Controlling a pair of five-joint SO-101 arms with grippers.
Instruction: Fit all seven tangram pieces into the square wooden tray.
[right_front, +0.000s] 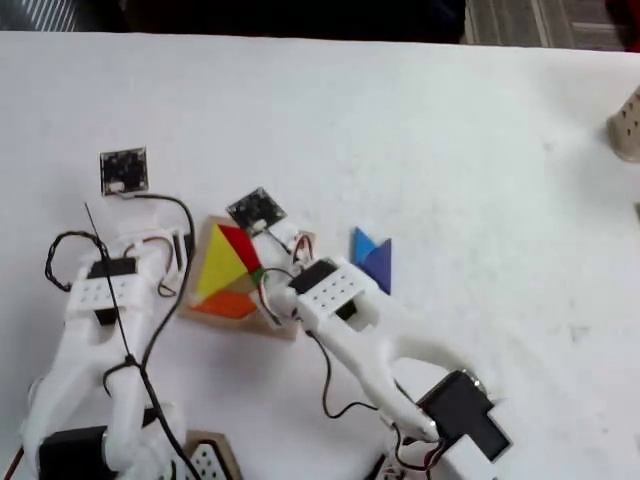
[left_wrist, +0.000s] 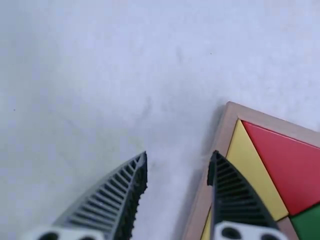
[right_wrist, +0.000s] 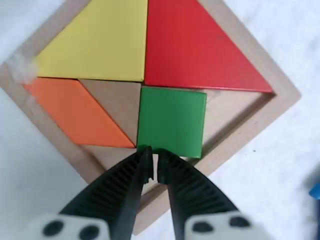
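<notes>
Right claw (right_wrist: 153, 153) all but clenched, tips at green square (right_wrist: 171, 121); left claw (left_wrist: 179, 155) released beside tray (left_wrist: 218, 145)

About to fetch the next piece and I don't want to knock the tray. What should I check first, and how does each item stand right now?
1. Right gripper empty: ok; shut, tips at the edge of the green square.
2. Slot free in the tray: ok; triangular gap of bare wood between the orange parallelogram and the green square.
3. Next pieces free: ok; blue triangle and purple triangle lie on the table beside the tray, touching each other.
4. Left gripper clear of the tray: cannot tell; open, one finger at the rim.
5. All seven pieces located: cannot tell; I count six.
</notes>
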